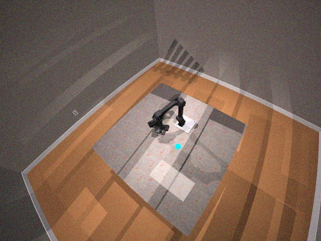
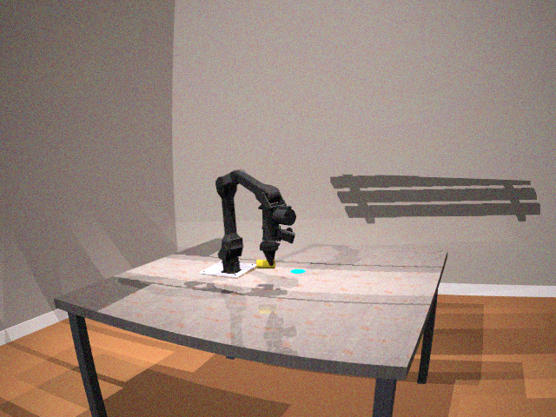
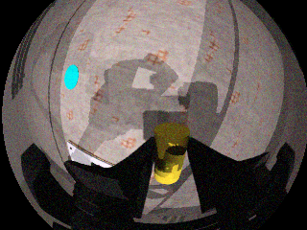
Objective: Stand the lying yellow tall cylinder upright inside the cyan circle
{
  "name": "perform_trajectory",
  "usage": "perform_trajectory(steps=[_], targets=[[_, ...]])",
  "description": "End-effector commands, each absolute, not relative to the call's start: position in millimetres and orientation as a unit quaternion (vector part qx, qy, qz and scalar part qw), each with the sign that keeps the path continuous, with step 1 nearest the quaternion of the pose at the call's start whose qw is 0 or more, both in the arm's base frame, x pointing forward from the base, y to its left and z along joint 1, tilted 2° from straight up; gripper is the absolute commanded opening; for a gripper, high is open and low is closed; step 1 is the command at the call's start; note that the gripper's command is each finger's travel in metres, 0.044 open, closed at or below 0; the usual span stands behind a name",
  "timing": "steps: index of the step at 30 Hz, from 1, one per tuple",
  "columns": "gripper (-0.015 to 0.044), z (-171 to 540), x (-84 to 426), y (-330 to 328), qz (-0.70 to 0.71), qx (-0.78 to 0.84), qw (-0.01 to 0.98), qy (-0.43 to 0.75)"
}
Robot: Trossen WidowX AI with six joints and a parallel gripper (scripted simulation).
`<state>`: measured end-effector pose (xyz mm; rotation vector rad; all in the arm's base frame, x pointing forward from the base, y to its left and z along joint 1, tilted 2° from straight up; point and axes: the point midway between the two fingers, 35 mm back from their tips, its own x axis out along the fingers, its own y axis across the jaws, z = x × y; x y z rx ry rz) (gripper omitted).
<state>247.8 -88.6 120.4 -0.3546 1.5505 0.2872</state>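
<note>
Claw (image 1: 158, 129) (image 2: 270, 262) (image 3: 171, 141): pointing down, its fingers closed in on the sides of the yellow cylinder (image 2: 262, 263) (image 3: 167, 176), gripping it. Opening is moderately narrow, set by the cylinder's width.

Cylinder: on its side, not upright. In the exterior view one end sticks out from the claw toward the base plate, and its reflection shows well below it, so it is read as held above the surface (image 1: 124, 152) (image 2: 340, 323) (image 3: 120, 29). In the top view the cylinder cannot be made out under the claw.

Just beyond the claw: the white base plate (image 1: 188, 130) (image 2: 208, 271) (image 3: 90, 159), to its left in the exterior view and lower left in the wrist view. The black arm (image 1: 168, 107) (image 2: 228, 213) rises from the plate, bends over at the top and comes down to the claw.

Cyan circle (image 1: 177, 146) (image 2: 297, 271) (image 3: 71, 77): flat on the surface, apart from the claw, to its right in the exterior view and upper left in the wrist view. The cylinder is outside it.

Farthest from the claw: wooden floor (image 1: 85, 207) (image 2: 502, 354), around and below the surface.
</note>
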Motion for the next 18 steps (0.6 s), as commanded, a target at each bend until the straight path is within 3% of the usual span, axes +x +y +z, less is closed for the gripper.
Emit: perform_trajectory(steps=[1,18], targets=[[0.0105,135.3,246.7,-87.1,0.127,-0.157,0.694,0.691],[0.0105,157.2,251.6,-65.5,0.153,-0.186,0.689,0.684]])
